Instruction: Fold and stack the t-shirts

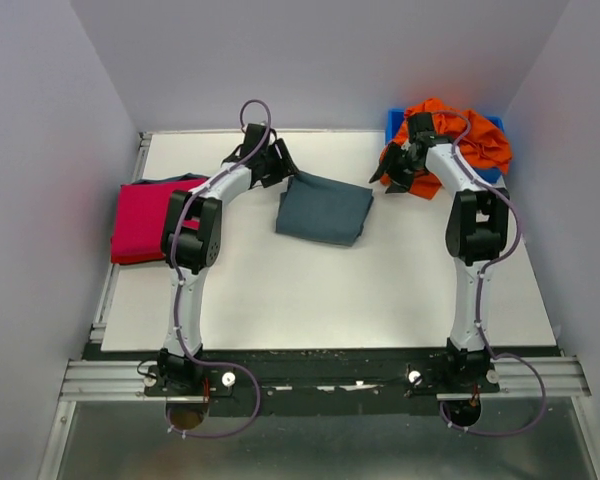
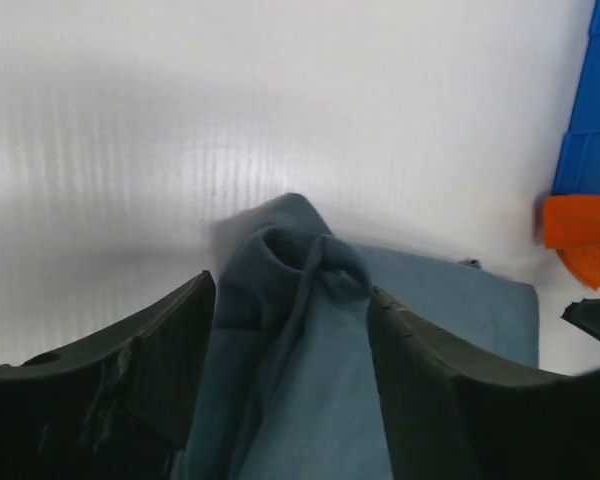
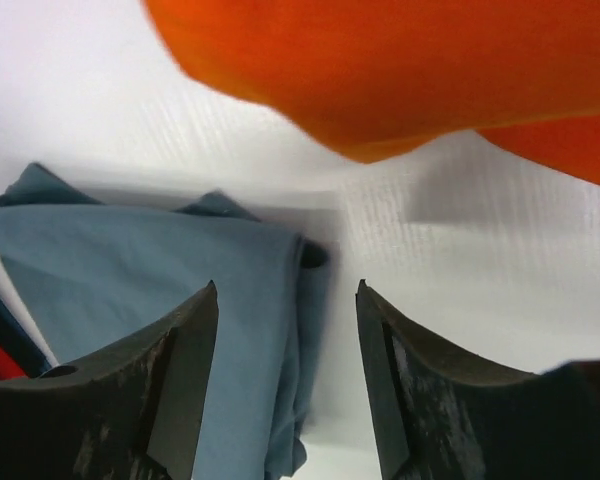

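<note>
A matte white table (image 1: 310, 290) with a faint ribbed grain fills the scene. Plain pale grey walls (image 1: 310, 60) close it in on three sides, and an aluminium rail (image 1: 100, 378) runs along the near edge under the arm bases. The left gripper (image 1: 280, 168) sits at the far left corner of the slate grey-blue t-shirt (image 1: 325, 208). This soft, matte cotton is folded into a rough rectangle that spreads out to the gripper's right and towards the bases. In the left wrist view the left gripper (image 2: 290, 290) has its scuffed black fingers (image 2: 170, 340) parted to a middling gap. A bunched ridge of the grey-blue cloth lies in that gap and rises to a puckered knot just past the tips. The right gripper (image 1: 388, 175) hovers over bare table between the two shirts. Its jaws are parted about as far and have hold of nothing. The grey-blue shirt's layered folded edge lies just to its left. The bright orange t-shirt (image 1: 470, 135) is a crumpled heap with smooth rounded lobes, hanging just beyond and to the right of it. The heap spills over the rigid blue plastic bin (image 1: 393, 120) in the far right corner. The magenta-red t-shirt (image 1: 140, 220), folded flat and square, lies well to the left of the left gripper, at the table's left edge.
</note>
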